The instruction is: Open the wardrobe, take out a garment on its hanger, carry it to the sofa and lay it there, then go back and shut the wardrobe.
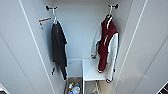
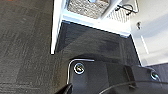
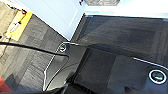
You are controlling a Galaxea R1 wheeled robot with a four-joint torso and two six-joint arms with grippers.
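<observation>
open white wardrobe [image 1: 82, 30], red garment [image 1: 107, 45] hanging inside, dark grey carpet [image 2: 25, 50] below, pincer state impossible to tell

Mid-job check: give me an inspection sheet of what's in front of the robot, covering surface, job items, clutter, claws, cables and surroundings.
Surface: dark grey carpet in front of the wardrobe.
Wardrobe: both doors open, interior white.
Jacket: dark red with white sleeves, hanging at the right on its white hanger from a dark peg.
T-shirt: dark grey, hanging at the left from another peg.
Clutter: woven basket with small items on the wardrobe floor, left of a white inner shelf; orange-striped label on the left inner wall.
Claws: cannot tell open or shut.
Cables: thin dark cable across the right wrist view.
Surroundings: yellow and orange object on the floor beside the door.
</observation>
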